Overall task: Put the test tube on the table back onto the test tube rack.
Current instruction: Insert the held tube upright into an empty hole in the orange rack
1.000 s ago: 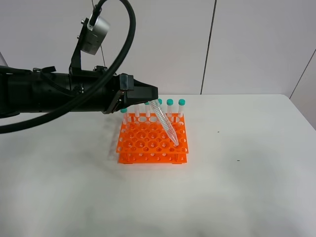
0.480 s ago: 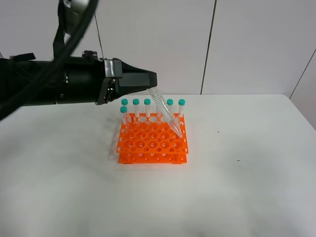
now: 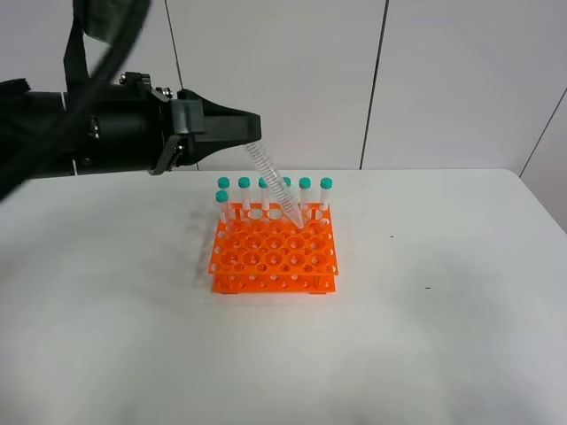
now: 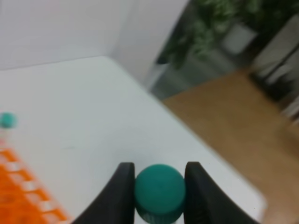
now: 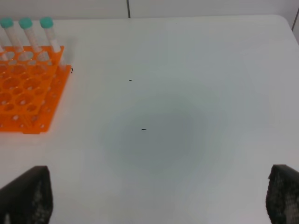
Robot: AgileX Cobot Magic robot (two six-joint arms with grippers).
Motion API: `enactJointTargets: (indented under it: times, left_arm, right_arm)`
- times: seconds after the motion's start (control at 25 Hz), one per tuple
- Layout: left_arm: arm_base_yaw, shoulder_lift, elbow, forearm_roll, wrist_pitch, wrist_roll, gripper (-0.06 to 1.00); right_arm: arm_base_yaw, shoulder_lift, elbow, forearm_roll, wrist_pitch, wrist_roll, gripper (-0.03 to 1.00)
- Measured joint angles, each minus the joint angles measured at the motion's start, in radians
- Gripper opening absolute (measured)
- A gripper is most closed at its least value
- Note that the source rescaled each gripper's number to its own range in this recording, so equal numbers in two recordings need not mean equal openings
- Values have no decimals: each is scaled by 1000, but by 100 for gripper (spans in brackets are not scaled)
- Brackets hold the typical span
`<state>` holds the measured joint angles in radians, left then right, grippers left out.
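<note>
Teal-capped and tilted, the test tube (image 3: 276, 190) hangs with its pointed tip low over the back rows of the orange test tube rack (image 3: 266, 261). Note that the left claw (image 4: 160, 186) pinches it at the cap. You will find the right claw (image 5: 154, 191) spread wide above the white table (image 5: 187, 93), well apart from the rack.

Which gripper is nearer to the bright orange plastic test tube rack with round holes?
Left. The left gripper hangs above the rack's rear, holding a slim clear teal-capped test tube tilted over it; the right gripper sits open, well clear, over white table.
</note>
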<state>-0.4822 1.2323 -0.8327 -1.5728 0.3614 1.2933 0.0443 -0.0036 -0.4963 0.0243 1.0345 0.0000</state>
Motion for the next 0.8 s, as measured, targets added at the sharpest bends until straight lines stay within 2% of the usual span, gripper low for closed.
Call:
enactJointTargets:
  times: [0.04,0.12,0.2,0.28,0.36,0.44,0.52,0.56,0.68,0.8]
  left_arm:
    - [-9,0,-10,61,-42,-33,1]
    - [-31,0,-28,249,-120,-150,1]
    - [-59,0,-46,460,-223,-297,1]
    - [-93,0,-48,725,-327,-479,1]
    - [-135,0,-48,955,-402,-635,1]
    - [-161,0,-47,1151,-463,-760,1]
    - [-165,9,-40,1254,-540,-837,1]
    - [-160,23,-40,1278,-573,-869,1]
    - [-140,94,-39,1299,-657,-933,1]
    - [-137,191,-40,1302,-697,-950,1]
  right_arm:
    - [0,0,0,0,0,0,100]
    - [0,0,0,0,0,0,100]
    - [0,0,0,0,0,0,100]
    - [0,0,0,0,0,0,100]
    - [0,0,0,0,0,0,100]
    - [0,0,0,0,0,0,100]
    - [0,0,0,0,0,0,100]
    - [0,0,0,0,0,0,100]
    - [0,0,0,0,0,0,100]
    - [0,0,0,0,0,0,100]
